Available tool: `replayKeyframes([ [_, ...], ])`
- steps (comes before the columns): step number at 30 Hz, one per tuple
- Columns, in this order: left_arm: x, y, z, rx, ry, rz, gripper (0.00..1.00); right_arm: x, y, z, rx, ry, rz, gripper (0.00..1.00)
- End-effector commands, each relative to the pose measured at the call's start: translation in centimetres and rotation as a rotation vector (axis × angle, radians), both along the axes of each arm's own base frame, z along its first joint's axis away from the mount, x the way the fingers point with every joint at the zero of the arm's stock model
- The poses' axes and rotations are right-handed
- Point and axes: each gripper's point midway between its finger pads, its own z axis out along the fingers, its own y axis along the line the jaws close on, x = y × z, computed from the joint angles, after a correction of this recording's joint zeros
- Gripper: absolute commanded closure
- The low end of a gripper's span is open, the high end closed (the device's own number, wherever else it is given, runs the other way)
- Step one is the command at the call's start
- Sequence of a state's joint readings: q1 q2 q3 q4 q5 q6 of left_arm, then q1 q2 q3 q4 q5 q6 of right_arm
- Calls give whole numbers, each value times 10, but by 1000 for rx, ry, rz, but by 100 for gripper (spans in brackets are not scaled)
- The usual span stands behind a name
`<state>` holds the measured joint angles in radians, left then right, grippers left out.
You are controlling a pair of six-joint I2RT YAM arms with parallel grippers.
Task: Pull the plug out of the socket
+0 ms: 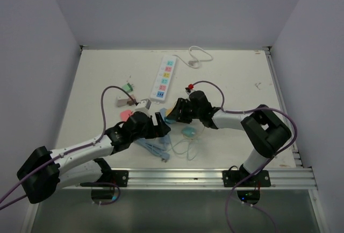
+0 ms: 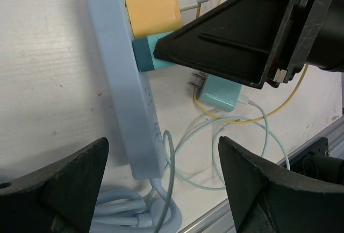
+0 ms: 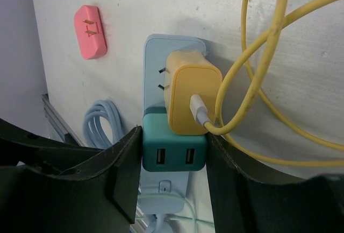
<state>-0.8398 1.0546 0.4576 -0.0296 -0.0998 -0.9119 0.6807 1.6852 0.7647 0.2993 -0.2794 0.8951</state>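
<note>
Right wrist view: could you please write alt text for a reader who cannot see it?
Two black fingers clamp the sides of a teal charger plugged into a pale blue power strip. A yellow charger sits plugged in beyond it, and a pink plug lies loose.

text: none legible | white power strip [image 1: 163, 78] markings: too small

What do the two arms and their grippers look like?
The left arm and right arm have white links with black joint housings; a purple cable loops along each. The left gripper and right gripper are black, with broad wedge-shaped fingers. A small red part sits near the right wrist.
</note>
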Motion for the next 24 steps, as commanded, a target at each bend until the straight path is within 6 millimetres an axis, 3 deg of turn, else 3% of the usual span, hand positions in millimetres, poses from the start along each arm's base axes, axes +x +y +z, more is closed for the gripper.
replayKeyframes([
  [1,13,6,9,66,-27,35,15,8,11,38,38,-115,47,100],
  [9,39,14,18,60,-38,75,27,4,15,54,29,-167,83,100],
  [13,41,7,6,55,-9,47,34,2,18,57,33,-171,93,100],
  [24,32,-10,-27,-1,67,-11,34,-1,26,63,53,-170,97,100],
])
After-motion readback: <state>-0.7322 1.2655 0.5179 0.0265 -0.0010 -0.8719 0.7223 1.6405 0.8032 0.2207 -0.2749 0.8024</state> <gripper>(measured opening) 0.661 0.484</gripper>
